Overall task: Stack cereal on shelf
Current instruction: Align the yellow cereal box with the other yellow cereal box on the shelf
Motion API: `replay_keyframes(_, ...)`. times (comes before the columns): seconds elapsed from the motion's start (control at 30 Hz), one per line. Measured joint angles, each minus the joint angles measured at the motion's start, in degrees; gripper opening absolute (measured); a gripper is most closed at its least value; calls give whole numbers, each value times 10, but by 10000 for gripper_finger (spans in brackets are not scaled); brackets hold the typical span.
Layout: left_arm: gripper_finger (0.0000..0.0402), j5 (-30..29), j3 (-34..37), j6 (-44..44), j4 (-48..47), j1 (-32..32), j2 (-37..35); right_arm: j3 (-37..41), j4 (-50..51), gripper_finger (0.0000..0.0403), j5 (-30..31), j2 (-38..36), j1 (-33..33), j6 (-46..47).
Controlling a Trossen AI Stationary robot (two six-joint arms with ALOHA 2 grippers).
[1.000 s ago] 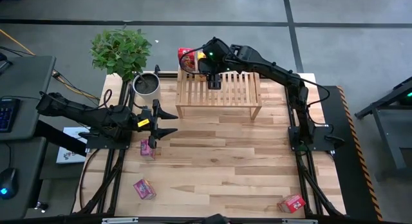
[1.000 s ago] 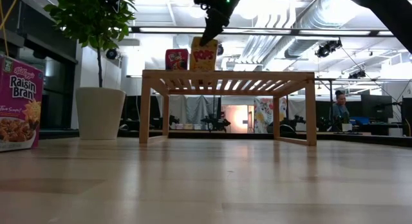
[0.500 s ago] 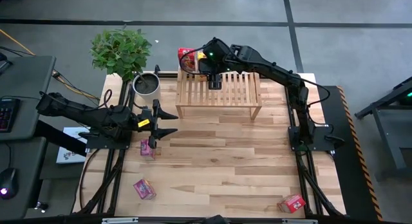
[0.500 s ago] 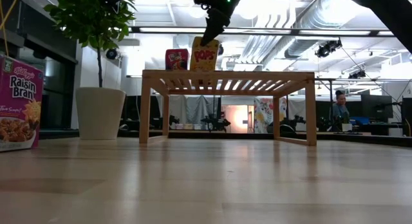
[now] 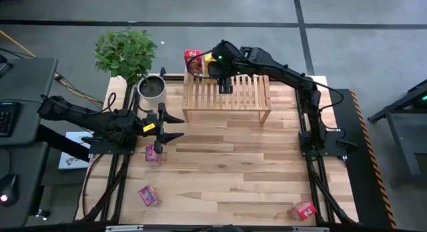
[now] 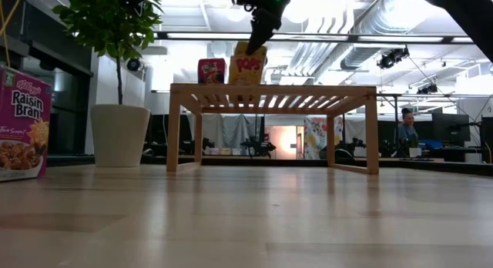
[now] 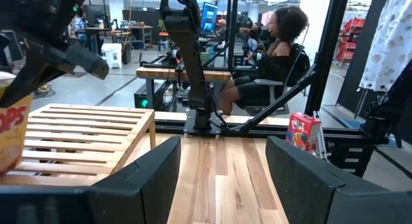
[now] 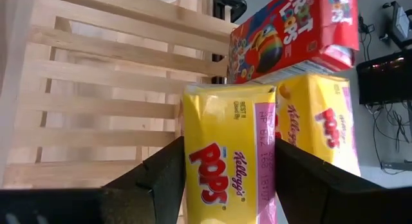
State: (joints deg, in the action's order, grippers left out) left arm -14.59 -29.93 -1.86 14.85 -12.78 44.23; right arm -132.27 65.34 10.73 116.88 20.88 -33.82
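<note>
My right gripper [image 5: 225, 83] [image 8: 228, 150] is over the left part of the slatted shelf [image 5: 243, 99] and is shut on a yellow Pops box [image 6: 248, 66] [image 8: 228, 166]. A red box [image 5: 193, 58] [image 8: 290, 37] and a second yellow box [image 8: 318, 121] stand on the shelf's far left corner. My left gripper [image 5: 175, 127] [image 7: 222, 147] hovers open over the table's left side, above a pink box [image 5: 153, 153]. Another pink box [image 5: 149, 195] and a red box [image 5: 301, 210] [image 7: 302, 130] lie near the table's near edge. My right gripper pinches the yellow Pops box between its two fingers [image 8: 168, 179], one on each broad face. The fingers come from above, pointing down. The box sits tilted in the hold, its lower edge [image 6: 245, 82] at the shelf top; whether it touches the slats I cannot tell.
A potted plant [image 5: 133, 59] stands at the table's far left corner, close to the shelf's left end. The shelf's middle and right slats [image 5: 257, 92] are bare. A Raisin Bran box [image 6: 23, 122] shows at the left of the low view. A seated person [image 7: 270, 63] is beyond the table.
My right gripper has shifted slightly toward the table's right with the yellow box. The box stood upright beside the red one and now leans, a little farther from it.
</note>
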Motion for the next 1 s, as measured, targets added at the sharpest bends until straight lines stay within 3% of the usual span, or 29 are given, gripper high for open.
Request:
replay_keyframes(0.47, 218, -13, 0, 0, 0, 0, 0, 0, -20, 200, -35, -5, 0, 19)
replay_keyframes(1.0, 218, -12, 0, -1, -1, 0, 0, -1, -40, 200, -22, -1, 1, 55)
